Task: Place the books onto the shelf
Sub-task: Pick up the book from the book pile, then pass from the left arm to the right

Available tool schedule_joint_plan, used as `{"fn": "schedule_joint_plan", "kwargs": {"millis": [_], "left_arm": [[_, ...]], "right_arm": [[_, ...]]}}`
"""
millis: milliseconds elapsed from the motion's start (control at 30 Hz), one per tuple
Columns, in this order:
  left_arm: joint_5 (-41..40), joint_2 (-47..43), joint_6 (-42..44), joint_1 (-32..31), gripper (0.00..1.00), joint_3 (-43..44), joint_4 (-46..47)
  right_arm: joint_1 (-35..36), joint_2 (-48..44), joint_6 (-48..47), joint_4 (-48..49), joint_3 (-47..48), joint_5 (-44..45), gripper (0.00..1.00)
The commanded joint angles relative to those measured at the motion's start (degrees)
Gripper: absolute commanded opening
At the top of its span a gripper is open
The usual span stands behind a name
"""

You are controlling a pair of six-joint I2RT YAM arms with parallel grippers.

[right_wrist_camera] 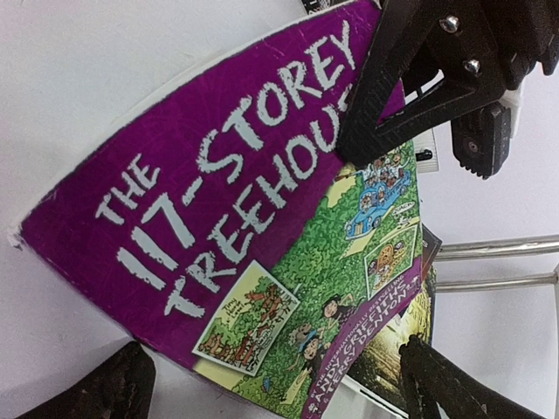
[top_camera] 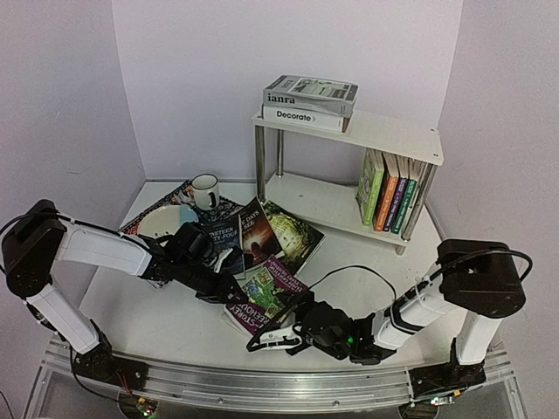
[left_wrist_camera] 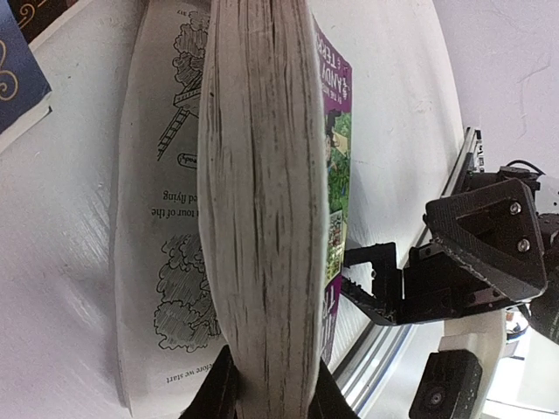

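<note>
Pinching the page block of the purple Treehouse book [right_wrist_camera: 218,218], the left gripper [left_wrist_camera: 271,397] had a finger pressed to each side of it. The book's length ran straight out from that wrist. It sat on the table between the arms. The right gripper [right_wrist_camera: 279,384] stood spread wide about its near end, holding nothing. The shelf [top_camera: 314,199] lay well beyond, far and rightward, closer to the right arm.

Purple book [top_camera: 262,298]: cartoon cover, partly open, near table front. Dark books [top_camera: 262,231]: flat, fanned behind it. Shelf [top_camera: 389,131]: white, two-tier; upright books [top_camera: 390,194] below, stacked books [top_camera: 310,98] on top.
</note>
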Motion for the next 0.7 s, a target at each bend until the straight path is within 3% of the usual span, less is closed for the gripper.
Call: {"fn": "schedule_joint_plan", "kwargs": {"millis": [0, 333, 667], "left_arm": [[4.9, -3.9, -0.8, 0.5, 0.02, -0.3, 4.1], [8.8, -9.5, -4.1, 1.9, 0.03, 1.5, 1.9], [13.9, -13.3, -5.9, 2.1, 0.07, 2.2, 1.9]], "right_arm": [[0.0, -4.1, -0.6, 3.8, -1.8, 0.3, 0.98], [0.5, -7.9, -7.6, 4.0, -4.8, -0.6, 0.98], [0.9, -3.0, -17.5, 15.3, -3.2, 2.4, 0.98]]}}
